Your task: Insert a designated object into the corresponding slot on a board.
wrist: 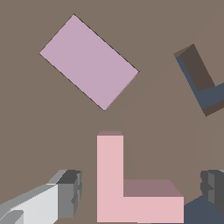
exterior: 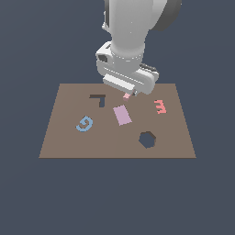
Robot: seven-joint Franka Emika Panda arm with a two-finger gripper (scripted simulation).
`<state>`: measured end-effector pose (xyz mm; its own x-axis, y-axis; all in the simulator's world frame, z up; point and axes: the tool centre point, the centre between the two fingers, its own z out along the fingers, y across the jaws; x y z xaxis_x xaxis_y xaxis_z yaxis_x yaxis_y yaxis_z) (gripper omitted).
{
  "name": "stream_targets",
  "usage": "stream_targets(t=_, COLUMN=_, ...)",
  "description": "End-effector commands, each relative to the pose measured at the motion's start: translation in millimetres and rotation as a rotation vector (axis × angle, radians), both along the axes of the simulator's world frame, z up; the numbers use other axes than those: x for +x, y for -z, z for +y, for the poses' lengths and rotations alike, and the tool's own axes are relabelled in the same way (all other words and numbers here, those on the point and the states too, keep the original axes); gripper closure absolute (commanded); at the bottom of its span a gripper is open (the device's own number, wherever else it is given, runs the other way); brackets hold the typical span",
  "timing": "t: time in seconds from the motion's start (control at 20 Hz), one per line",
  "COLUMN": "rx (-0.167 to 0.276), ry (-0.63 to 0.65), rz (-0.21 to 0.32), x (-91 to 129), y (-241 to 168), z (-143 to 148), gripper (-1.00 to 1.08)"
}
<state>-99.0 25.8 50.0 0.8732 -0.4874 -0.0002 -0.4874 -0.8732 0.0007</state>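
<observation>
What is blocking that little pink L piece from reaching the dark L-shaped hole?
Nothing visible. The pink L piece sits between the tool's open fingers, and only bare board lies between it and the L-shaped hole. The lilac rectangle lies off to the side.

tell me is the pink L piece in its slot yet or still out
Out. The pink L piece lies on the board between the open gripper fingers; the L-shaped slot sits empty, apart from it.

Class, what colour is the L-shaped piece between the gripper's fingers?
Salmon pink L-piece; clearest in the wrist view.
</observation>
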Motion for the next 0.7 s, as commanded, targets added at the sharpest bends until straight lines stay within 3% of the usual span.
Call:
stream_targets(t=0.0, rx=0.000, ry=0.000, rz=0.000, x=0, y=2, z=0, gripper=-0.92)
stream_targets(t=0.45, rx=0.000, ry=0.002, rz=0.000, x=0, y=20, z=1, gripper=-0.92)
stream_targets(t=0.5, rx=0.000, ry=0.002, rz=0.000, x=0, y=20, z=1, gripper=1.08)
stream_targets(t=0.65, rx=0.000, ry=0.002, rz=0.000, x=0, y=20, z=1, gripper=1.08)
